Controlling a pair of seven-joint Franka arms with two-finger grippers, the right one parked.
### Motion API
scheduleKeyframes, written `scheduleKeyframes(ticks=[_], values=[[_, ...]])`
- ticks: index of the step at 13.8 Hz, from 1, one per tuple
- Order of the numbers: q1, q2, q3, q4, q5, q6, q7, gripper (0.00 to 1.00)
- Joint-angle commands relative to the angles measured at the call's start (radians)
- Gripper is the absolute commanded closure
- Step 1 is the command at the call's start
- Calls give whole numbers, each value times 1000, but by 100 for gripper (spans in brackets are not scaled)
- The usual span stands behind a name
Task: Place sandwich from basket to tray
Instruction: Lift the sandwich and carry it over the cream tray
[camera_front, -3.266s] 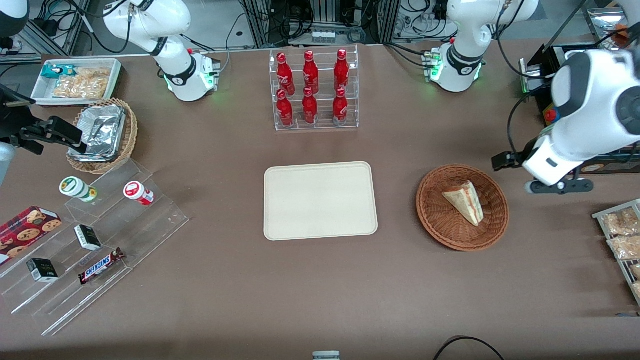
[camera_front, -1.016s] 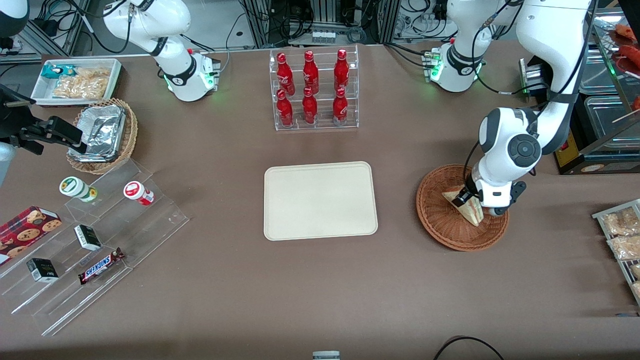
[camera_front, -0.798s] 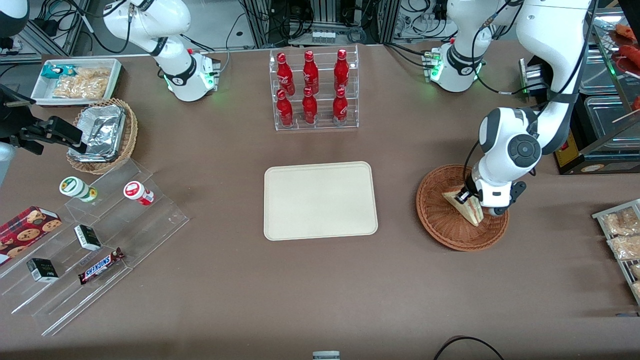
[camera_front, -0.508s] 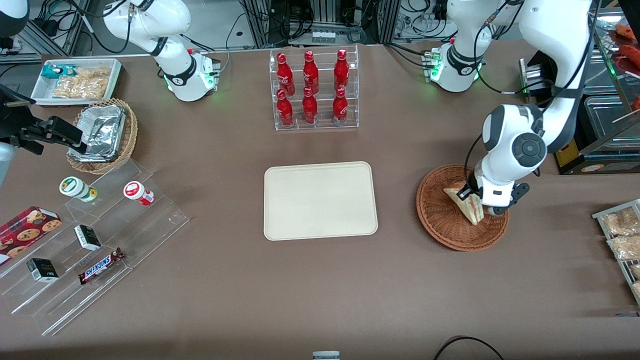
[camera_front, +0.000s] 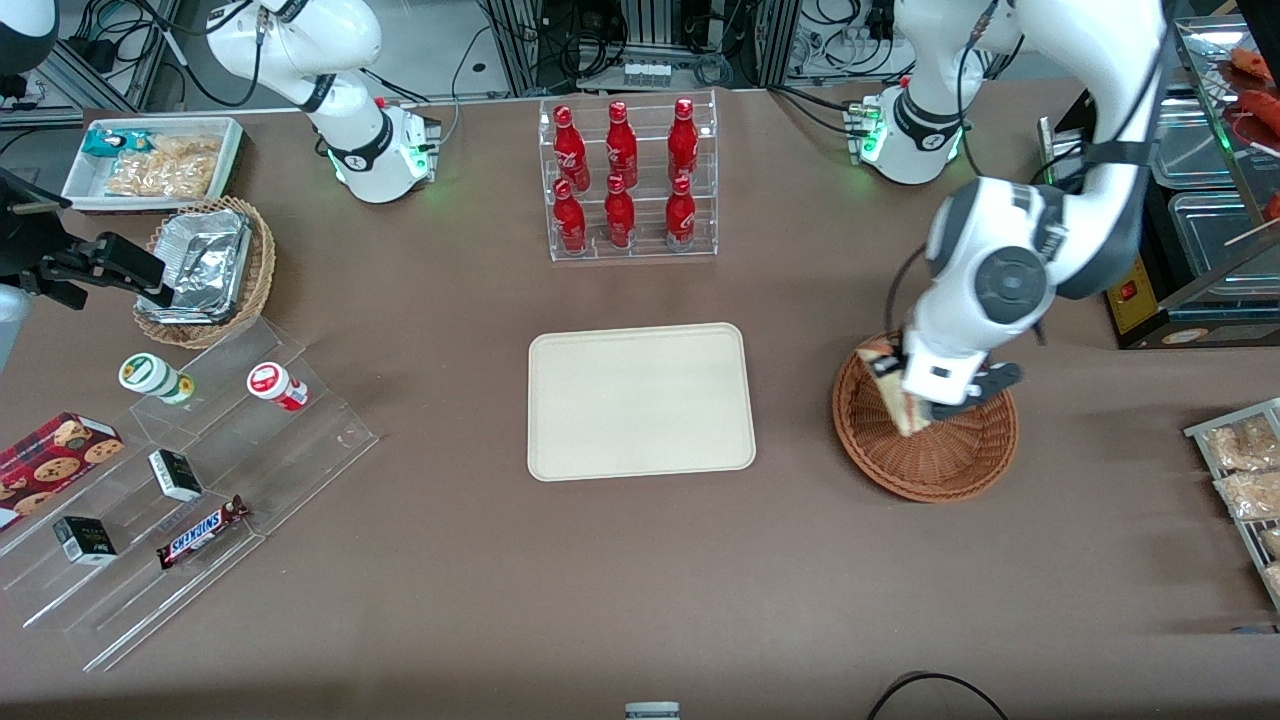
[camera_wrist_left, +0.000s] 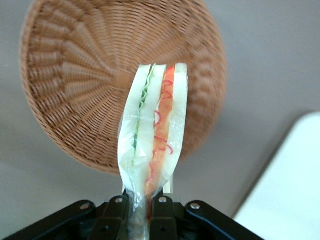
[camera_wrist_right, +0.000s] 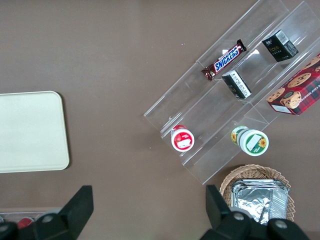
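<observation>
Front view: gripper (camera_front: 905, 392) at right of frame, above basket (camera_front: 925, 465), jaws clamped on sandwich (camera_front: 890, 385). Sandwich lifted, long axis pointing away from jaws. Tray (camera_front: 640, 402) at frame middle, well apart, toward parked arm's end of bench. Next, I think: carry sideways there.

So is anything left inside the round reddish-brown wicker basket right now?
Nothing rests in the round reddish-brown wicker basket: its woven floor shows bare. The triangular sandwich hangs above it, clamped in the gripper. In the front view the arm covers part of the basket.
</observation>
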Motion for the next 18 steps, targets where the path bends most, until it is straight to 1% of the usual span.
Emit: scheduleKeyframes(ticks=[1,5,8,10,12,15,18], values=[[-97,91,12,130,7,-45,-15,94],[-227,212,12,231,6,-33,-74,97],[-290,303,10,337,3,-30,-125,98],[-313,363,8,392,-14,-27,-131,99],[-315,416,-28,463,-57,-24,-131,99],[-345,485,-48,536,-57,-13,-189,99],[-381,518,-48,543,-59,65,-209,99]])
